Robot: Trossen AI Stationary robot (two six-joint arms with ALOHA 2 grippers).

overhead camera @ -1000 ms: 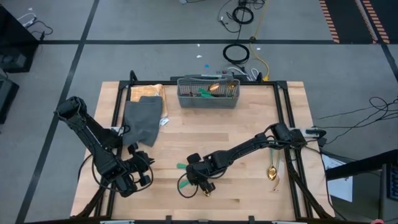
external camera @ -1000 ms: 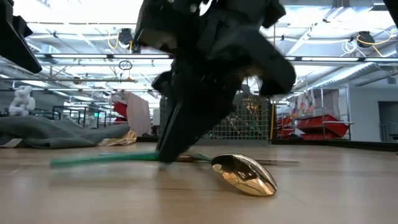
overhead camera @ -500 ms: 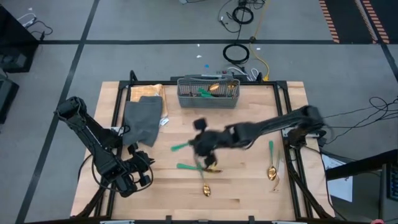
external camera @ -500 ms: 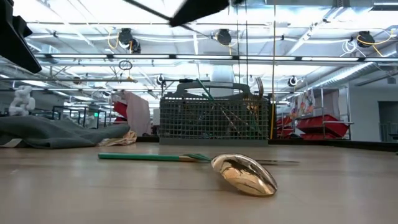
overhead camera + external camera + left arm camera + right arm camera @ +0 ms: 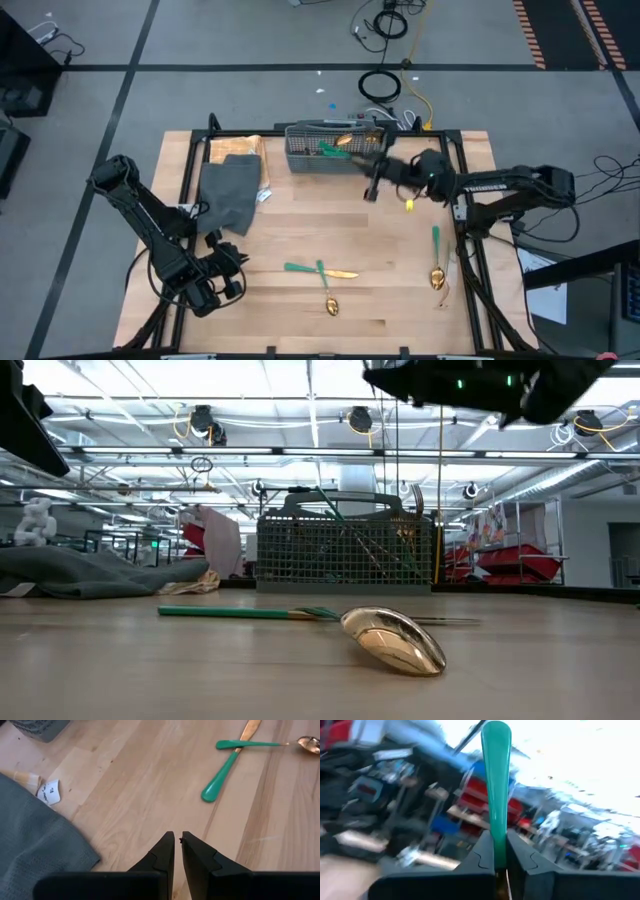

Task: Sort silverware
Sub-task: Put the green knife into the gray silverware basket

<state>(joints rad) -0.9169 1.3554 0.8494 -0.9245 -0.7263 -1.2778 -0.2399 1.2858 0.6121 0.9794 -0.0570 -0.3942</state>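
Observation:
Green-handled, gold-headed silverware lies on the wooden table: a crossed knife (image 5: 318, 271) and spoon (image 5: 330, 306) near the near edge, another spoon (image 5: 437, 275) at the right. In the low view the gold spoon (image 5: 394, 640) lies in front of a green handle (image 5: 225, 613). More pieces stand in the grey mesh basket (image 5: 335, 150) at the far edge. My right gripper (image 5: 371, 181) hovers in the air just right of the basket, shut on one utensil (image 5: 496, 780). My left gripper (image 5: 177, 841) is slightly open and waits low at the near left (image 5: 222, 281). My right gripper pinches a green-handled utensil between its two fingers (image 5: 484, 851), on the handle (image 5: 496, 832). The handle's free end (image 5: 496, 735) sticks out well past the fingertips. The piece is lifted clear of the table. Its gold head is hidden behind the fingers.
A grey folded cloth (image 5: 230, 192) lies at the far left, with a paper scrap (image 5: 49, 793) beside it. The basket (image 5: 345, 555) stands at the far edge. Bare wood lies between the cloth and the crossed silverware.
My right gripper rose from the silverware cluster near the near edge with one green-handled piece and swung quickly toward the far edge, up beside the basket, turning as it went. The other pieces stayed on the table.

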